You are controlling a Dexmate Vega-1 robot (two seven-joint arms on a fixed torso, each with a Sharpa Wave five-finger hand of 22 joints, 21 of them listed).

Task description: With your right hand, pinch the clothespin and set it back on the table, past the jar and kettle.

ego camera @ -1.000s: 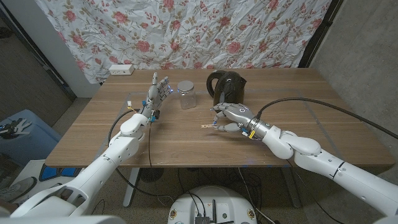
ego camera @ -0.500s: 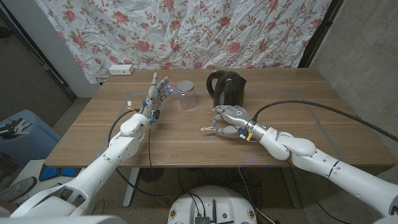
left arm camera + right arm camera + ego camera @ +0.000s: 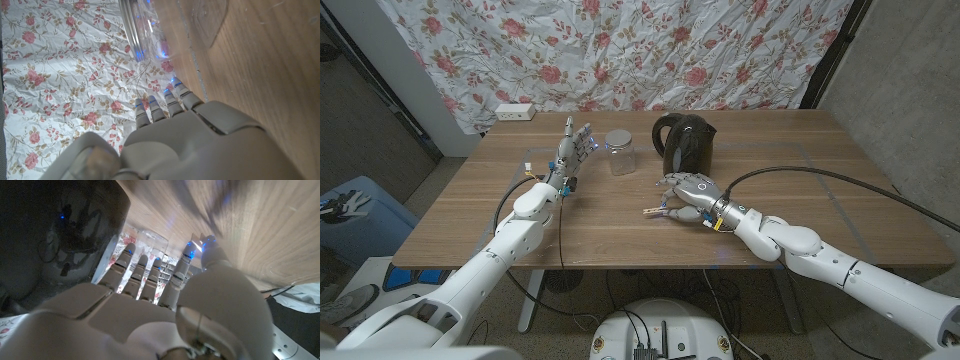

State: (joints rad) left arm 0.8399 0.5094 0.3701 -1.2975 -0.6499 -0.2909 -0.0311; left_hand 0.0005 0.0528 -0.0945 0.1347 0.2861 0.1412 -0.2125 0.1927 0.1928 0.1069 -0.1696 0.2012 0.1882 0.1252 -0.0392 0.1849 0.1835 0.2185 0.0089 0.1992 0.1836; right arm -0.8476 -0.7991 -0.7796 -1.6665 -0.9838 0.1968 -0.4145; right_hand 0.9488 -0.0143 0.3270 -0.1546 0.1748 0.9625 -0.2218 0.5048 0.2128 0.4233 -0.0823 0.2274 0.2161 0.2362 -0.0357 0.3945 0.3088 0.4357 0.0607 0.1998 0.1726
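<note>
Tabletop (image 3: 470, 215): wooden, flowered cloth hanging behind it.
Kettle (image 3: 682, 142): black, upright, at 12 o'clock from the right robot hand.
Jar (image 3: 620, 152): clear glass, just at 9 o'clock from the kettle.
Left robot hand (image 3: 572, 150): fingers apart, holding nothing, at 9 o'clock from the jar.
Right robot hand (image 3: 684, 197): fingers clamped on the clothespin.
Clothespin (image 3: 653, 211): pale, at the right robot hand's fingertips, low over the tabletop; contact with the wood unclear.

floral cloth (image 3: 620, 45), white power strip (image 3: 514, 111)
</note>
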